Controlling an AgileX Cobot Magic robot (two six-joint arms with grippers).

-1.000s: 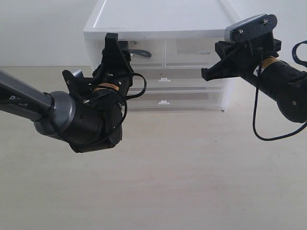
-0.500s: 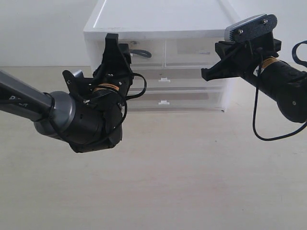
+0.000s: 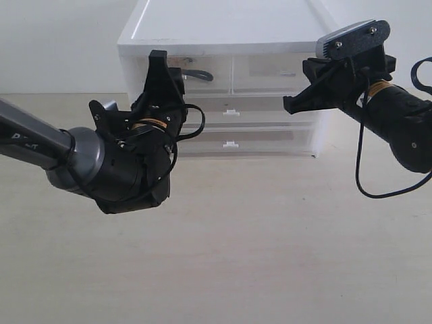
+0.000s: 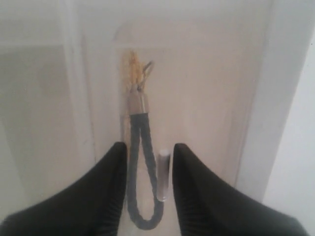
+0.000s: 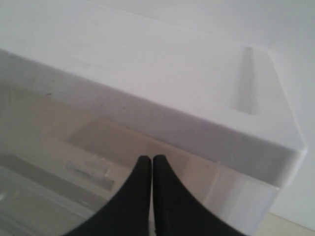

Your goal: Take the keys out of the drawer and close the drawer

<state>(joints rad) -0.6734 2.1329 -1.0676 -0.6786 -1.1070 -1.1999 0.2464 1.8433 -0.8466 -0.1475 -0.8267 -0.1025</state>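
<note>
Two left gripper [image 4: 150, 145] fingers [image 4: 114, 182] stand apart, empty, flanking gold-ringed, black-strapped keys [image 4: 138, 105] inside the translucent white plastic drawer [image 4: 206, 108]; right gripper [image 5: 151, 160] pinched together, empty.

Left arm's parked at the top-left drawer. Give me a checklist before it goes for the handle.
1. Left end effector open: ok, fingers apart.
2. Tab handle between those fingers: ok.
3. Fingers touching the tab: cannot tell.
4. Drawer pulled out: not ok, its front looks flush with the right-hand drawer.
5. Keys located: ok, the braided strap shows through the translucent front.
6. Right end effector out of the way: ok, shut, near the drawer unit's right side.
</note>
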